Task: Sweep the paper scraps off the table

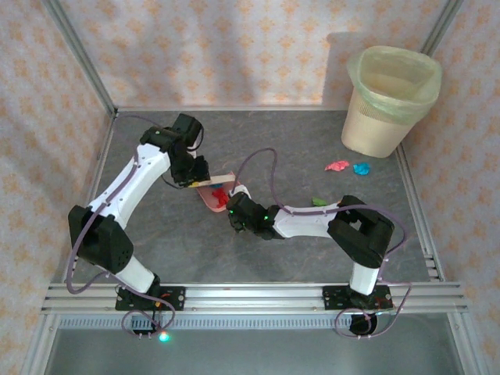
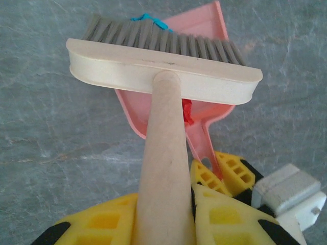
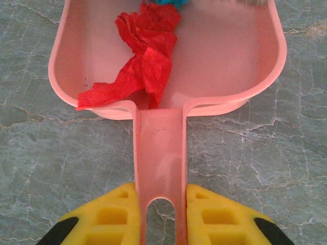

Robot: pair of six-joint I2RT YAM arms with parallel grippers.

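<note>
Against the back wall of the dustpan [image 3: 230, 66]: a crumpled red paper scrap [image 3: 145, 56]. Longer than wide, long axis slanting from the pan's mouth down toward the corner left of the handle in the right wrist view, one flat tip pointing at that corner. Beyond it, at the pan's mouth, a blue scrap [image 3: 171, 2] — half hidden, probably under the bristles. Well to the right of the dustpan on the table [image 1: 297, 141]: a green scrap [image 1: 319, 201] nearest, then a pink scrap [image 1: 337, 166] and a second blue scrap [image 1: 361, 168] side by side, toward the bin [image 1: 391, 101].

Sweeping-in step, by the look of it. Brush [image 2: 158, 71] laid crosswise over the pan's mouth, bristles pointing away from the left gripper [image 2: 163, 217], itself closed tight on the brush handle. Right gripper [image 3: 161, 214] clamped on the dustpan's handle, pan flat, mouth facing the brush.

Next — finish drawing the blue scrap in, then shift pan and brush together toward the three scraps on the right, keeping the pan level against spills.
</note>
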